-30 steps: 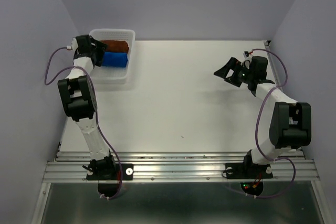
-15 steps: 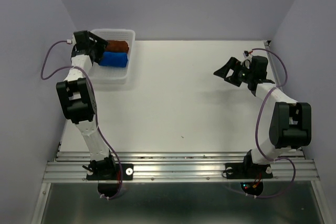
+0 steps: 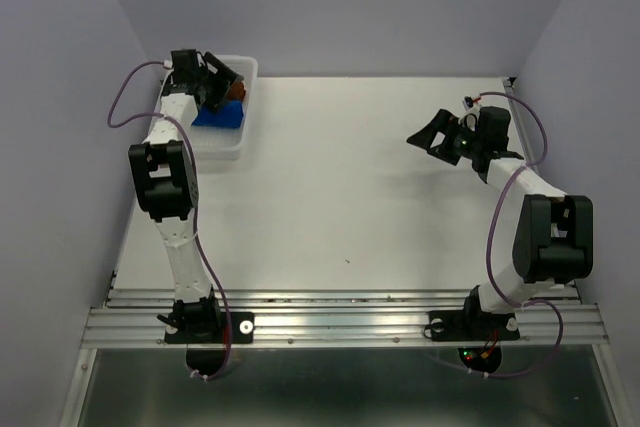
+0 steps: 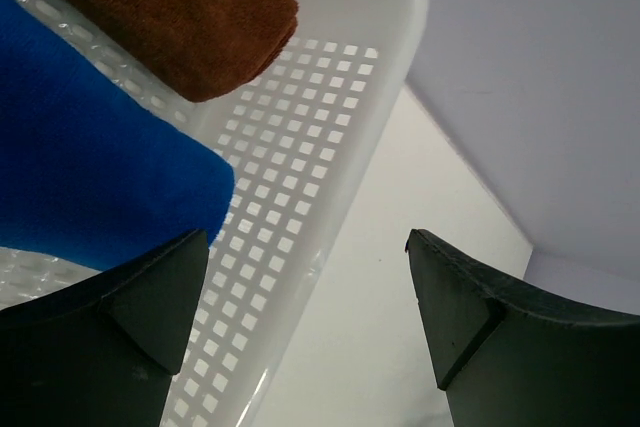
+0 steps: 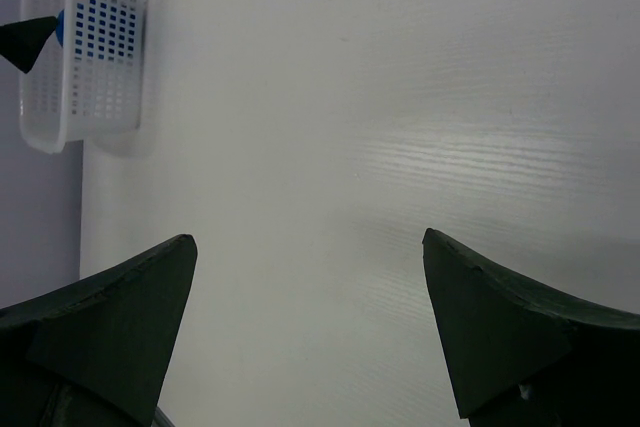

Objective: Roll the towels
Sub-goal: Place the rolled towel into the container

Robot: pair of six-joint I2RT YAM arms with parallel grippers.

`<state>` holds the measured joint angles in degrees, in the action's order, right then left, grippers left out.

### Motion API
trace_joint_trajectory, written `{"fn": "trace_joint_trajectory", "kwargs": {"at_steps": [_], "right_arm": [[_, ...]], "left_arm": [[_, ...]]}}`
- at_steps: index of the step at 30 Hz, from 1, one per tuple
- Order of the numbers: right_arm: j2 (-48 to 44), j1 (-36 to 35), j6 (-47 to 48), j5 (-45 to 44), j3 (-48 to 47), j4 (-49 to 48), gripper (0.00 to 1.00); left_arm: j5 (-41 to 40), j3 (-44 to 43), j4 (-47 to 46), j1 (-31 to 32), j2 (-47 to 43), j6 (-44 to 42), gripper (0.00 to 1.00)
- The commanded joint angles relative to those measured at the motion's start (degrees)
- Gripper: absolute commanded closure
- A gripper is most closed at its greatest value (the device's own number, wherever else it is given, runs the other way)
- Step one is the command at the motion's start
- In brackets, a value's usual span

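Two towels, both in the basket (image 3: 228, 149) at the far left corner of the table (image 3: 350, 197), and that's where the action is. Left gripper (image 4: 305, 242) hangs over the basket's far end, fingers spread wide with nothing between them. Only perforated wall and a strip of table show in the gap, so it grips neither cloth. My read is that it sits there because the towels are stowed, and jaws that wide suit a release rather than a pick. Right gripper (image 5: 310, 242) is well apart over the bare right side of the table, also splayed wide and empty, looking across at the basket from a distance. It looks parked out of the way, with no job on that side. Now the cloths themselves. Brown towel (image 4: 170, 17) lies along the far side of the basket as a thick, tight bundle with a rounded end and plush nap, no loose corner in sight. Blue towel (image 4: 90, 167) lies just beside it on the near side, touching or very nearly, the bulkier of the two, its end rounded as well. The wrist view shows only one end of each, so I'd say rolled, probably, but I can't vouch for the whole length. From above, the arm covers most of the brown one. On this showing, the rolling looks done.
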<state>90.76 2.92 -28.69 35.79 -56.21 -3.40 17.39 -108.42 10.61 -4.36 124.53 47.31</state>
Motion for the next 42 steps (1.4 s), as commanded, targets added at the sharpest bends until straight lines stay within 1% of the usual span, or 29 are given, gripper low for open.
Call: {"fn": "trace_joint_trajectory", "kwargs": {"at_steps": [1, 7, 8, 14, 21, 26, 32, 37, 40, 42], "right_arm": [[-1.6, -0.5, 1.2, -0.5, -2.2, -0.8, 0.00], [-1.3, -0.5, 1.5, -1.4, -2.4, -0.1, 0.00], [-0.9, -0.5, 1.4, -1.6, -2.6, 0.0, 0.00], [-0.4, -0.5, 1.4, -1.6, -2.9, 0.1, 0.00], [-0.9, -0.5, 1.5, -2.0, -2.7, 0.2, 0.00], [-1.1, -0.5, 1.5, -1.9, -2.6, 0.5, 0.00], [-3.3, -0.5, 1.6, -2.4, -2.3, 0.8, 0.00], [-5.7, -0.5, 1.3, -3.4, -2.4, 0.5, 0.00], [-7.2, -0.5, 0.6, -4.3, -2.6, 0.2, 0.00], [-7.9, -0.5, 0.4, -5.4, -2.7, 0.3, 0.00]], "left_arm": [[-0.6, -2.1, 2.3, -0.8, -0.5, -2.0, 0.08], [-1.0, -1.6, 2.7, -0.3, 0.4, -2.6, 0.08], [-1.3, -3.6, 3.1, -0.3, 2.5, -2.7, 0.08], [-1.1, -6.8, 2.0, -0.3, 6.0, -1.7, 0.08], [1.2, -11.9, 0.2, -0.2, 11.4, 0.0, 0.08], [1.9, -12.3, -0.9, -0.1, 11.4, 0.9, 0.08], [1.7, -9.4, -1.0, -0.2, 5.2, -0.6, 0.08], [-1.7, -8.5, 0.6, -0.4, -2.9, -2.9, 0.07], [-2.9, -9.5, 3.0, -0.5, -6.7, -4.8, 0.07], [-5.5, -10.3, 5.2, -0.6, -8.6, -5.6, 0.07]]}}
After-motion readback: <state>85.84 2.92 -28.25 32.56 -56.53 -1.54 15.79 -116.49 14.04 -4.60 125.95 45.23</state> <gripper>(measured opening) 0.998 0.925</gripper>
